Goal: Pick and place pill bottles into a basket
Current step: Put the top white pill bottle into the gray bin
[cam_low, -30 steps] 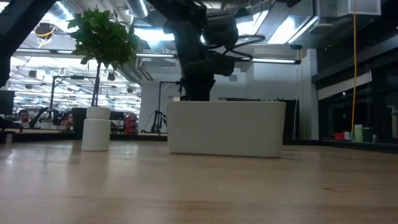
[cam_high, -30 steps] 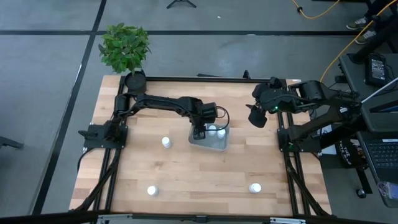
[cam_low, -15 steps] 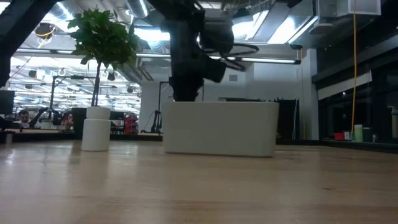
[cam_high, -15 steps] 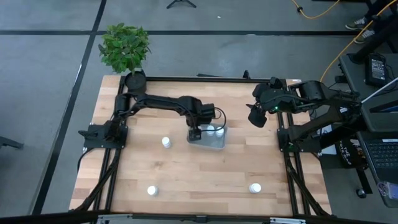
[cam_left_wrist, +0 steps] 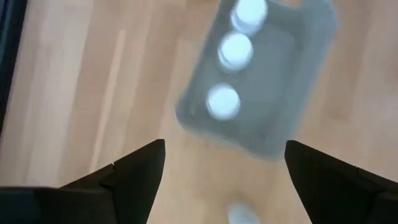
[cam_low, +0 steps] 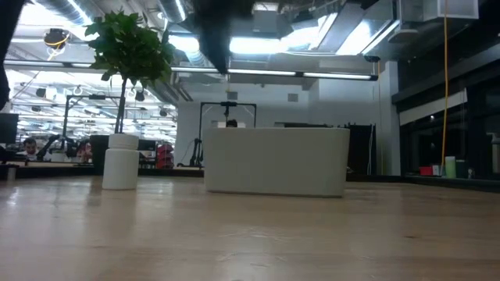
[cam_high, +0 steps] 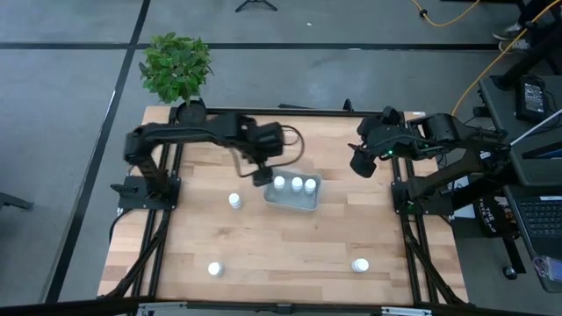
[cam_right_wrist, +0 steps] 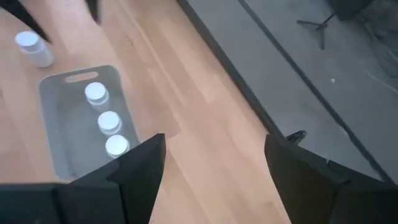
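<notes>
Pill bottles, three of them [cam_high: 296,183], stand in a row inside the basket [cam_high: 293,198], their white caps lined up along the wall of the basket farthest from the table's front edge. Just beside the basket's left end the left gripper [cam_high: 262,176] hangs with its fingers [cam_left_wrist: 134,171] spread wide and nothing between them; from its own wrist view the basket [cam_left_wrist: 273,118] and the three caps [cam_left_wrist: 223,102] lie just past the fingertips. On the far side of that gripper from the basket, one loose bottle [cam_high: 234,201] stands upright on the wooden table [cam_high: 290,254], near the basket but not touching it. From table height this bottle [cam_low: 120,162] shows apart from the basket's pale wall [cam_low: 275,161]. Two more bottles stand well apart from the basket toward the front of the table, one [cam_high: 215,269] off its left end and one [cam_high: 360,265] off its right end. Well away from the basket's right end, above the table's right edge, the right gripper [cam_high: 360,166] waits with its fingers [cam_right_wrist: 140,171] parted and empty. Beyond the basket, on the table's far left corner, sits a leafy green plant [cam_high: 176,67].
</notes>
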